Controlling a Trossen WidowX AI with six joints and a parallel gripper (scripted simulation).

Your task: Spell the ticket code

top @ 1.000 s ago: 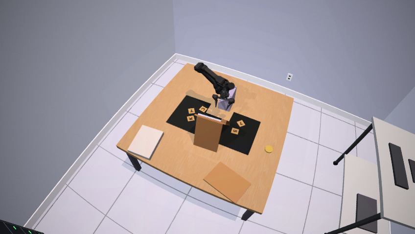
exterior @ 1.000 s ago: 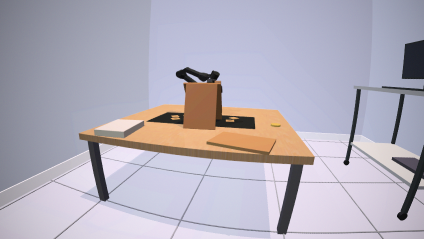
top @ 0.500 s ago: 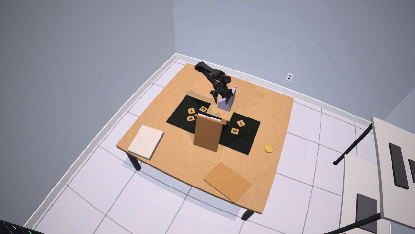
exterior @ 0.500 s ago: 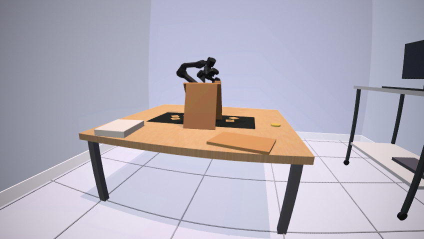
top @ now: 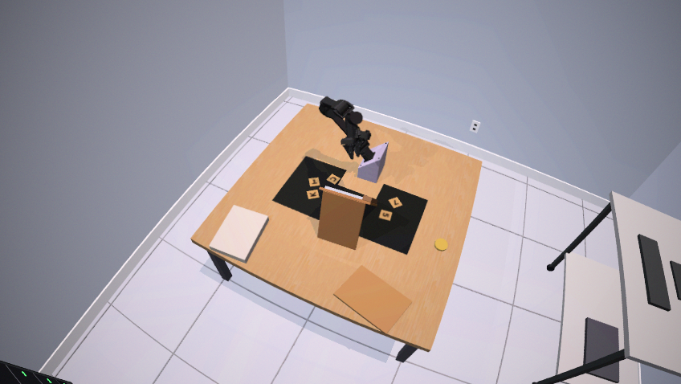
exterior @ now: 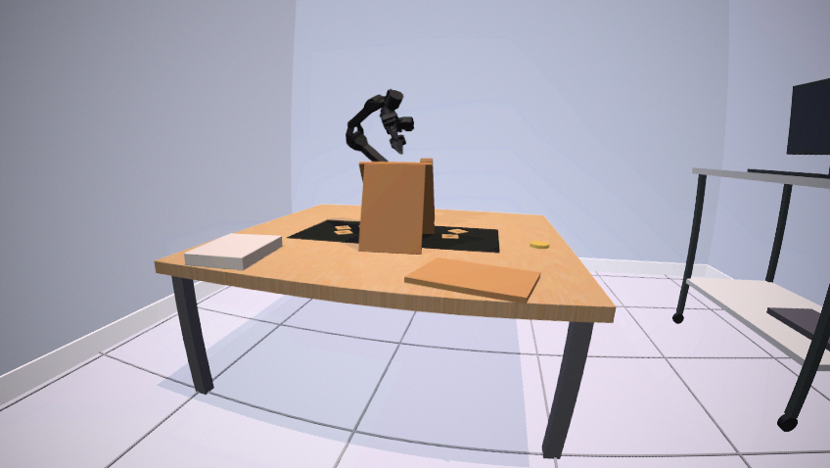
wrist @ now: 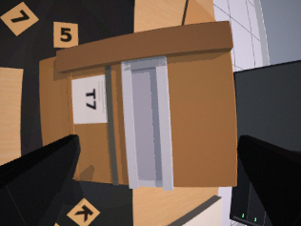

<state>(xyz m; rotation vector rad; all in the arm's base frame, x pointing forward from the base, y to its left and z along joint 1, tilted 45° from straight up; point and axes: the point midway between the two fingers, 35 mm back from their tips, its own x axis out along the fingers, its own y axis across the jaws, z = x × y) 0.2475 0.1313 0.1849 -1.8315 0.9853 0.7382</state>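
While the black end effector (top: 360, 156) (exterior: 400, 150) (wrist: 162, 143) holds nothing, fingers apart, the pale grey rail (top: 343, 192) (wrist: 169, 133) has no tile. Probably reading "T7" is the present step; next, the square wooden T tile (top: 313, 181) (exterior: 343, 227) needs grasping.

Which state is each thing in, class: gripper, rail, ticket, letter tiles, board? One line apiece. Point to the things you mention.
Gripper (top: 358, 156) (exterior: 399, 152) (wrist: 162, 143): open, nothing held.
Rail (wrist: 165, 123): no tiles in it.
Ticket (wrist: 82, 101): on the board, reading T7.
Letter tiles (top: 313, 181) (exterior: 457, 231) (wrist: 66, 34): lying flat on black mats (top: 293, 190) (exterior: 484, 241).
Board (top: 340, 219) (exterior: 391, 209) (wrist: 202, 118): standing, leaning.
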